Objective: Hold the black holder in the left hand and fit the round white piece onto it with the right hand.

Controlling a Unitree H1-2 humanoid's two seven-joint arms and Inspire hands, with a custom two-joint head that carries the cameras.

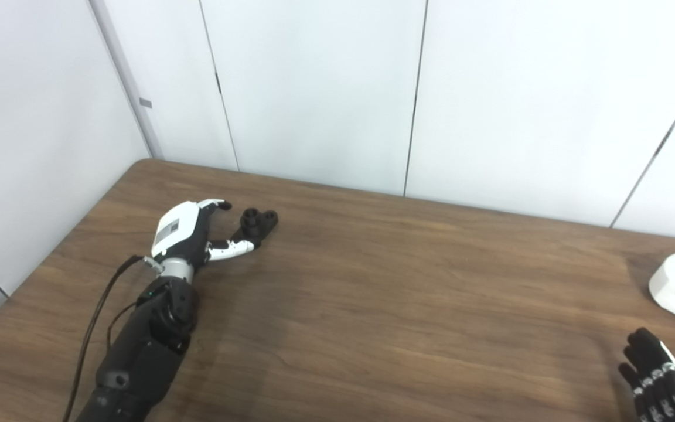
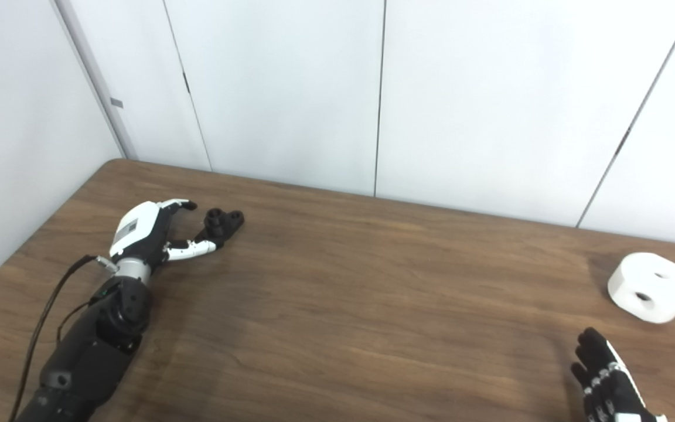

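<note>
Black holder (image 1: 258,223), white piece (image 2: 651,286), wood-grain table (image 1: 372,293)

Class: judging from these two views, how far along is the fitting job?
Nothing is finished. The left robot hand is open beside the holder, not yet gripping it. The white piece sits untouched, with the right robot hand open short of it. Both grasps and the fitting remain.

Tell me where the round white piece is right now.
The round white piece lies on the table near its far right edge, just beyond the right hand and far across from the black holder at the left hand.
</note>
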